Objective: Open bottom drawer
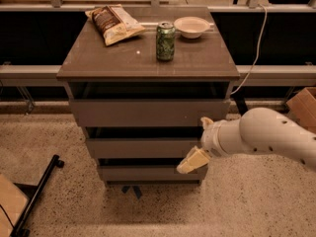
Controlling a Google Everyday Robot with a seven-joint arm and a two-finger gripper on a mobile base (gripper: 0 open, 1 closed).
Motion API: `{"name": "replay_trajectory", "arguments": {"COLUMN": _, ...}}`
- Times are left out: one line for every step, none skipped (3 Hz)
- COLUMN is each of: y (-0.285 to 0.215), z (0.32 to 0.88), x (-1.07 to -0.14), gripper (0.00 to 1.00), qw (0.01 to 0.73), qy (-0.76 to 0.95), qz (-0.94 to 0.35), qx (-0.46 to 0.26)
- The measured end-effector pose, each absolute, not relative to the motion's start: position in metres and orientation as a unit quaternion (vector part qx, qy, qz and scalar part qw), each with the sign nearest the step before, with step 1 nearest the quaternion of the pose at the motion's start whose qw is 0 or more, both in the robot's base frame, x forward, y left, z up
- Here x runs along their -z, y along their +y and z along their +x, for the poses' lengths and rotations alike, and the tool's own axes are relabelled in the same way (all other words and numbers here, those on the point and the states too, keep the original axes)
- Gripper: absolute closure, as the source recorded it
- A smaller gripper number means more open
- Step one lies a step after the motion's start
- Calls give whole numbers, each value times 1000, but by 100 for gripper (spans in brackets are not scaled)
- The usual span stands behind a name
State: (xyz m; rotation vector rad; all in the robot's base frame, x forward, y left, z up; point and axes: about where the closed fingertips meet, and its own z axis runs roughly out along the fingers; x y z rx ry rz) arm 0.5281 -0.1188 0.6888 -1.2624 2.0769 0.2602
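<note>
Stand (35,196): thin black bar, lower left of the frame, slanting across the speckled floor (247,201).
Bag (114,23): crinkled snack packet, lying flat at the upper left of the surface (123,58).
Surface: matte grey-brown slab, top of a three-drawer cabinet in the middle of the frame.
Can (165,41): green metal cylinder, upright, centre of the surface towards the front.
Bowl (192,26): pale, round and shallow, just right of the can and behind it.
Bottom drawer (143,173): lowest of three stacked fronts, lower centre of the frame. The front faces the camera and its long axis runs left to right. Plain flat grey-brown panel, no handle, with a dark gap along its top edge.
Pincer (191,161): cream, wedge-shaped, pointing down and left, at the right end of the bottom drawer by its top edge. It is open.
Arm (266,138): smooth, white and rounded, with small dark holes, reaching in from the right edge.
Cable (253,53): thin and white, hanging down on the right of the cabinet.
Box (302,105): brown cardboard, at the right edge.
</note>
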Motion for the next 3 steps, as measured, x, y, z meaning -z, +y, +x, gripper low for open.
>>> {"name": "replay_trajectory", "arguments": {"y": -119, "z": 540, "x": -650, "gripper": 0, "qw": 354, "qy": 796, "qz": -477, "qx": -116}}
{"name": "replay_trajectory", "arguments": {"y": -119, "z": 540, "x": -636, "gripper": 0, "qw": 352, "qy": 797, "qz": -475, "qx": -124}}
{"name": "replay_trajectory", "arguments": {"y": -118, "z": 541, "x": -625, "gripper": 0, "qw": 348, "qy": 807, "qz": -458, "qx": -134}}
